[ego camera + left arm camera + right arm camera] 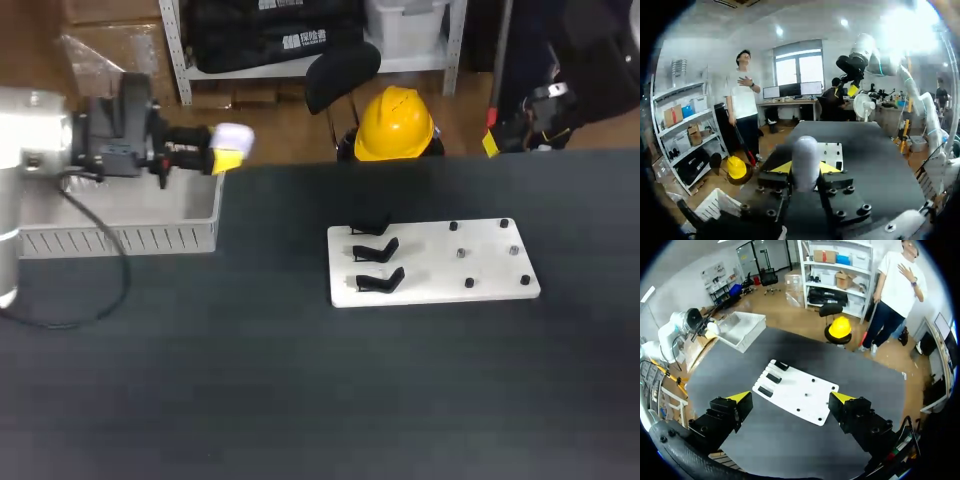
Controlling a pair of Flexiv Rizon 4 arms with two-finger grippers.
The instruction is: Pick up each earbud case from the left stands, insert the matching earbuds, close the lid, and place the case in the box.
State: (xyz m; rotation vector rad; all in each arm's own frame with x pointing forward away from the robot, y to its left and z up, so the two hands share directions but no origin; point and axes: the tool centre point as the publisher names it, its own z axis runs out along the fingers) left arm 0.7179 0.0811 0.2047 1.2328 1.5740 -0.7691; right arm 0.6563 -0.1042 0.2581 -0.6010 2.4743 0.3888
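A white case point(236, 136) was held by the left end effector point(805, 169) near the box point(120, 240), not yet placed. The stands point(377, 250) were bare; the right end effector point(790, 401) was spread wide.

The left arm point(40, 150) runs off the head view's edge and hides part of the box point(120, 238) at the worktop's far left corner. The earbud case point(235, 135) in the left gripper point(228, 152) is blurred, so its lid cannot be read. The studs point(468, 283) on the white board point(430, 270) are too small to identify.
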